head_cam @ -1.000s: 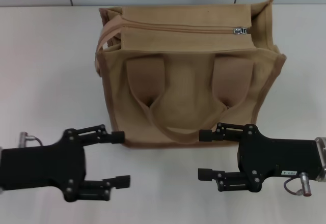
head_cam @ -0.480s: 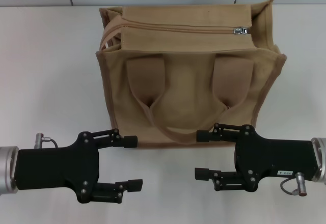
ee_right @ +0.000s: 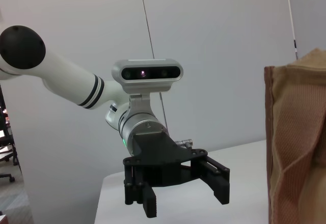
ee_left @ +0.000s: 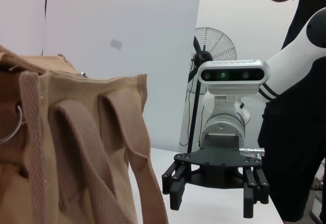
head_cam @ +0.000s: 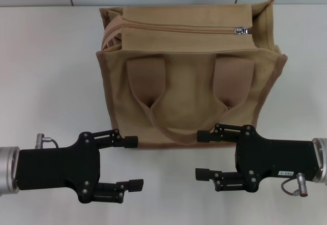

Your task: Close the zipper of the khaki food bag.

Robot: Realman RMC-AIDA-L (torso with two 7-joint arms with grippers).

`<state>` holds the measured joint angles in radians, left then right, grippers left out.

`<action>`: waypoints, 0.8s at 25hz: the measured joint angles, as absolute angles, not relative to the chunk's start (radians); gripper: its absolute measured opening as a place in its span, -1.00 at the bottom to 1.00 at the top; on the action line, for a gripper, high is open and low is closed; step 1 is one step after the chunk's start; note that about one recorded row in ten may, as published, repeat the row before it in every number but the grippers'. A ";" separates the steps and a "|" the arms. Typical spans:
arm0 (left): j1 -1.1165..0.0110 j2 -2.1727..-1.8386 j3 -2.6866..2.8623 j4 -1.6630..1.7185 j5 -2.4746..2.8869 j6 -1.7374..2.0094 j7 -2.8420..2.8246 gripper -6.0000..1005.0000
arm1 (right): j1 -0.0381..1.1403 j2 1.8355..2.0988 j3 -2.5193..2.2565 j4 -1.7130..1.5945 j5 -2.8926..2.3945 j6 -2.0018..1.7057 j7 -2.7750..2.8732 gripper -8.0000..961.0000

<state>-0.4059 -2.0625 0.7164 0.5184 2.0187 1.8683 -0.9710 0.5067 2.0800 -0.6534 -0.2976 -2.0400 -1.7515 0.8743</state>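
The khaki food bag [head_cam: 189, 82] stands upright at the middle of the white table, one looped handle hanging down its near side. The tan zipper [head_cam: 173, 28] runs across its flat top panel, with the silver slider [head_cam: 241, 30] near the right end. My left gripper [head_cam: 134, 163] is open and empty in front of the bag's lower left corner. My right gripper [head_cam: 203, 155] is open and empty in front of the lower right part. The left wrist view shows the bag [ee_left: 61, 152] and the right gripper [ee_left: 214, 193]. The right wrist view shows the bag's edge [ee_right: 298, 147] and the left gripper [ee_right: 186, 193].
The white table [head_cam: 46, 71] spreads to both sides of the bag. A grey wall rises behind it. In the left wrist view a standing fan [ee_left: 214, 56] and a person in black [ee_left: 298, 112] are beyond the table.
My left gripper moved right and slightly away from the bag between one second and half a second ago, then held still. The right gripper shifted slightly left. The bag's left opening has sagged a little.
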 joint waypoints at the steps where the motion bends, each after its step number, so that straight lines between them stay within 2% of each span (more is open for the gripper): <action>1: -0.406 -2.063 0.716 0.518 2.019 1.868 -0.971 0.63 | 0.507 2.080 -0.653 -0.298 -2.040 -1.752 0.874 0.57; 20: -0.408 -2.063 0.716 0.518 2.019 1.868 -0.971 0.63 | 0.505 2.082 -0.653 -0.294 -2.034 -1.752 0.874 0.57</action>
